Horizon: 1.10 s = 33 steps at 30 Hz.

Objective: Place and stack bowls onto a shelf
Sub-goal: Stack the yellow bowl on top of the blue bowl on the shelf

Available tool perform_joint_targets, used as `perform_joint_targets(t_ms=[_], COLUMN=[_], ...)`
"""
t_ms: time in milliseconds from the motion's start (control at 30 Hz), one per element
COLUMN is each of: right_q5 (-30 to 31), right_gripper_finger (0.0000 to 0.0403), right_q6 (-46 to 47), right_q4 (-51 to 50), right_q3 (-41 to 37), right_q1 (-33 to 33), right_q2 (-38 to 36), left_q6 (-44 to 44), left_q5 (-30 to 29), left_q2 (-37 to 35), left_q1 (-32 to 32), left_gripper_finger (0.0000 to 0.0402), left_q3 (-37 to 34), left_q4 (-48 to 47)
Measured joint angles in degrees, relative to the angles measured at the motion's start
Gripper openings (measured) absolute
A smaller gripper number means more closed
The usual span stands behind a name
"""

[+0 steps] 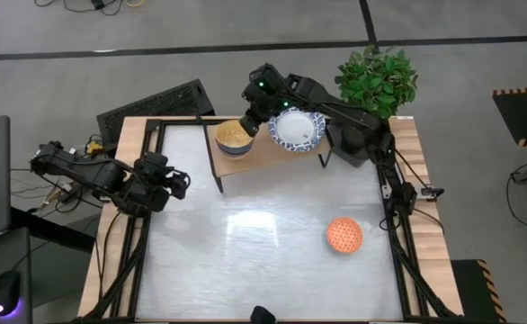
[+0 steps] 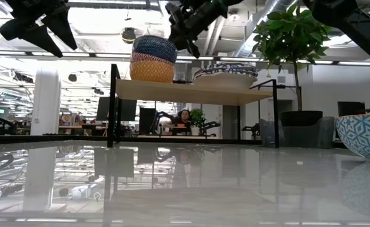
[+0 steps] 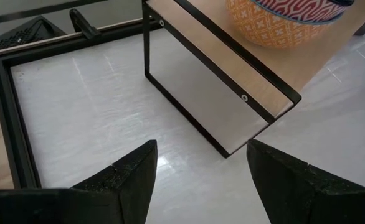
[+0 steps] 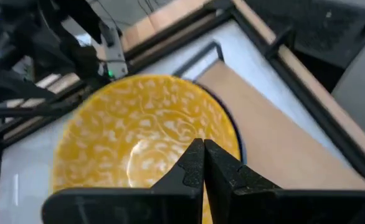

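- While the right claw [image 1: 248,122] hangs with fingers together, the yellow bowl [image 1: 232,135] sits just below it on the shelf [image 1: 272,153].
- White bowl [image 1: 297,130] beside it.
- Left claw [image 1: 175,183], fingers apart, well away over the surface [image 1: 245,243].

Light blue bowl [image 2: 364,135] cut off by frame edge; figure behind shelf [image 2: 191,92] perhaps blurred.

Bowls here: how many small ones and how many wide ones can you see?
Small bowls: 4, three stacked on the shelf, one on the table.
Wide white bowls: at least 1, on the shelf.
Total: at least 5.
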Motion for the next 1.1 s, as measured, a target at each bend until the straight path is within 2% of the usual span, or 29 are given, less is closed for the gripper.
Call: perform_joint_targets(t_ms=[200, 467, 567, 733, 1100], right_q5=[-1.0, -1.9, -0.5, 1.7, 1.7], right_gripper_finger=[0.0033, 0.0022, 0.0027, 0.0026, 0.0026], right_q6=[0.0, -4.4, -4.7, -4.5, -4.0], right_q4=[0.0, 2.0, 6.2, 9.5, 15.2], right_q3=[-0.1, -0.1, 0.1, -0.1, -0.2], right_q1=[1.2, 9.9, 11.7, 11.2, 9.2], right_q2=[-1.8, -2.3, -0.7, 0.1, 0.3], left_q6=[0.0, 0.4, 0.4, 0.4, 0.3], left_q5=[-0.1, -1.3, -1.5, -1.1, -0.9], left_q2=[0.0, 0.0, 0.0, 0.0, 0.0], left_q1=[0.0, 0.0, 0.0, 0.0, 0.0], left_gripper_finger=[0.0232, 0.0232, 0.0232, 0.0232, 0.0232], left_q3=[0.0, 0.0, 0.0, 0.0, 0.0], left_q4=[0.0, -0.2, -0.3, -0.2, -0.1])
